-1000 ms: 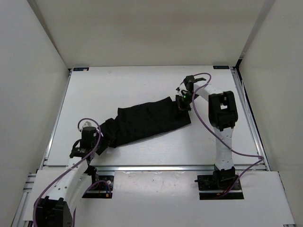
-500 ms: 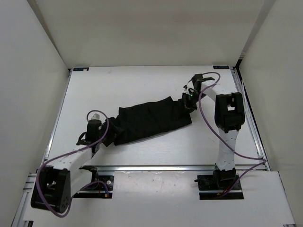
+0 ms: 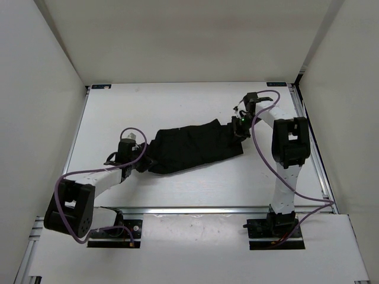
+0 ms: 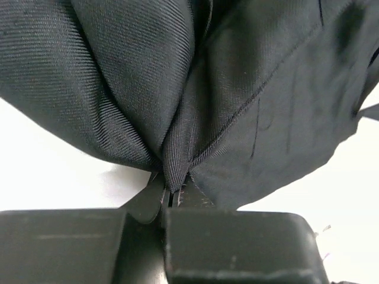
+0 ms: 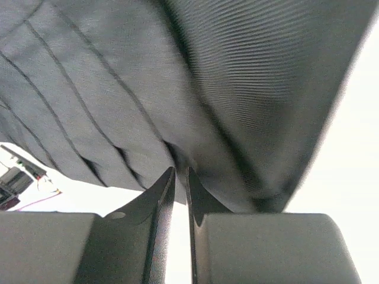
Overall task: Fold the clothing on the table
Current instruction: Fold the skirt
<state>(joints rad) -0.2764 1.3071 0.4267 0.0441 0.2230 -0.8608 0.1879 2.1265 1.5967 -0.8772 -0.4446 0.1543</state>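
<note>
The black pleated clothing (image 3: 192, 145) lies as a slanted band across the middle of the white table (image 3: 177, 100). My left gripper (image 3: 144, 163) is at the band's lower left end. In the left wrist view it is shut (image 4: 172, 192), with a fold of the clothing (image 4: 237, 89) pinched between the tips. My right gripper (image 3: 239, 126) is at the upper right end. Its jaws (image 5: 180, 174) stand almost together, nipping a gathered edge of the clothing (image 5: 177, 77), which hangs taut above them.
Aluminium rails (image 3: 195, 209) run along the table's near edge and sides, and white walls close it in. Purple cables (image 3: 260, 151) loop off both arms. The arm bases (image 3: 272, 228) sit at the near edge.
My left arm swung in from the near left to the clothing's left end and its jaws closed on the fabric. The right gripper drew its end slightly right and away; the band looks shorter.
</note>
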